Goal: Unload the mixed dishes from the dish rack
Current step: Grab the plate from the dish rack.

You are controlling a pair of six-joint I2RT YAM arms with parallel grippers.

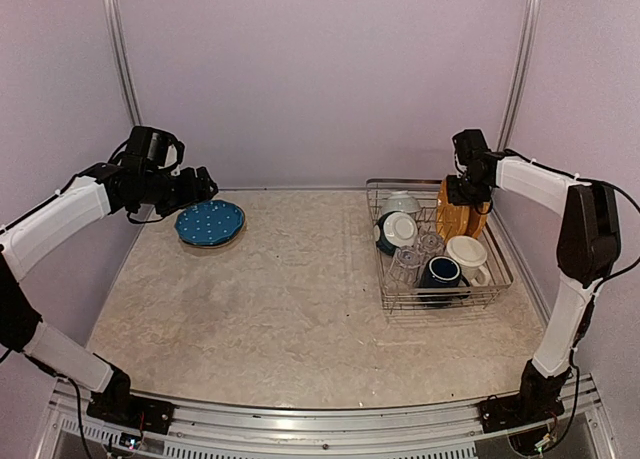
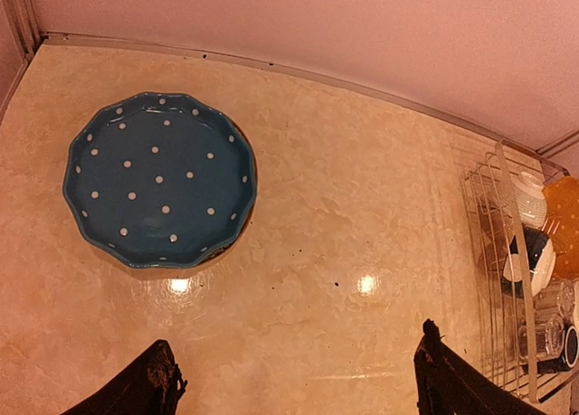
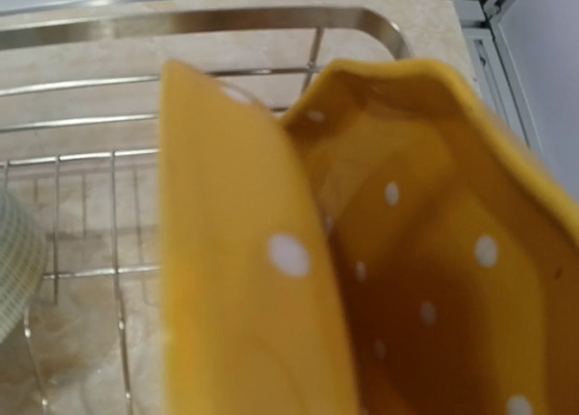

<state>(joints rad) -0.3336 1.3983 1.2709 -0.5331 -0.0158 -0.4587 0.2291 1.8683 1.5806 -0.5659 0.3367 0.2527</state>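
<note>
Since the yellow plates [image 1: 452, 224] stand upright in the far right corner of the dish rack [image 1: 440, 303], we'd pinch one glazed, slippery, chippable rim from above. Our right gripper [image 1: 467, 191] sits there; whether it pinches, we cannot tell. Our left gripper [image 1: 205, 187] hangs spread beside the blue plate [image 1: 210, 222].

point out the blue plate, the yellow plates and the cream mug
blue plate [image 2: 158, 175]: left wrist view, middle of its dotted face
yellow plates [image 1: 450, 222]: top external view, lower left of the face
cream mug [image 1: 466, 252]: top external view, its open mouth
</note>
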